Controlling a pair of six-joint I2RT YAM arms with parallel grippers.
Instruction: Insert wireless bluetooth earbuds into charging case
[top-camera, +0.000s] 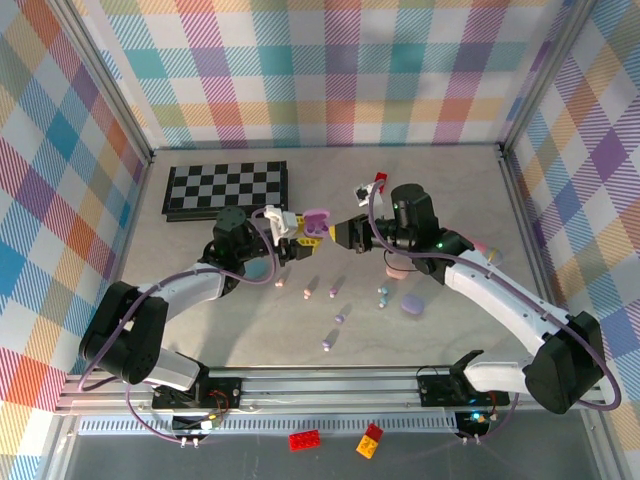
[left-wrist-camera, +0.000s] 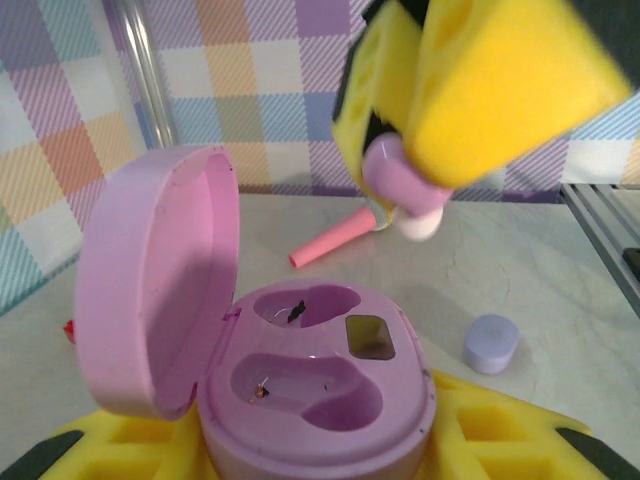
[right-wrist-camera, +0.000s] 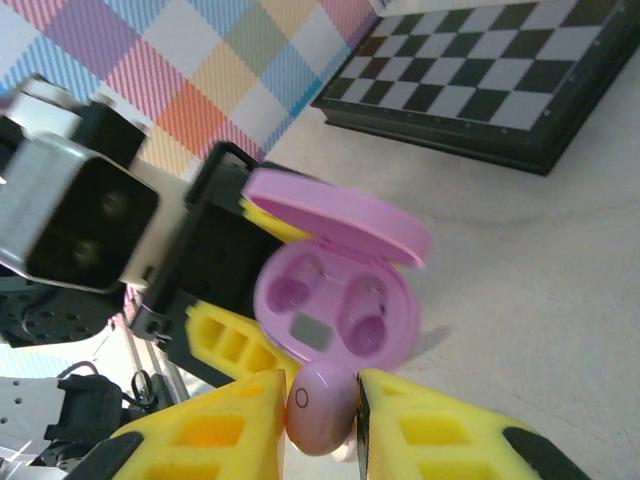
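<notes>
A pale, marbled grey tabletop (top-camera: 450, 190) sits inside walls of pastel plaid cloth (top-camera: 330, 70) on metal posts. A folded black-and-white chessboard (top-camera: 227, 189) lies at its far left. Red and yellow toy bricks (top-camera: 305, 439) lie below the near rail.

Mid-table, the left gripper (top-camera: 312, 232) has its yellow foam pads (left-wrist-camera: 500, 440) pressed on both sides of a pink-lilac oval plastic charging case (left-wrist-camera: 310, 380). The lid stands hinged open and the two wells are empty.

The right gripper (right-wrist-camera: 322, 420) is clamped on a pink glossy plastic earbud (right-wrist-camera: 322, 410), which sits between its own yellow pads. In the left wrist view the earbud's long axis slants downward. Its pale rounded tip (left-wrist-camera: 420, 225) points down, above the case's far edge and apart from it.

Loose pastel stemmed earbuds (top-camera: 335, 288) lie scattered nearer the bases, most with their stems running roughly near to far. A closed lilac case (top-camera: 412, 305) rests just to their right.
</notes>
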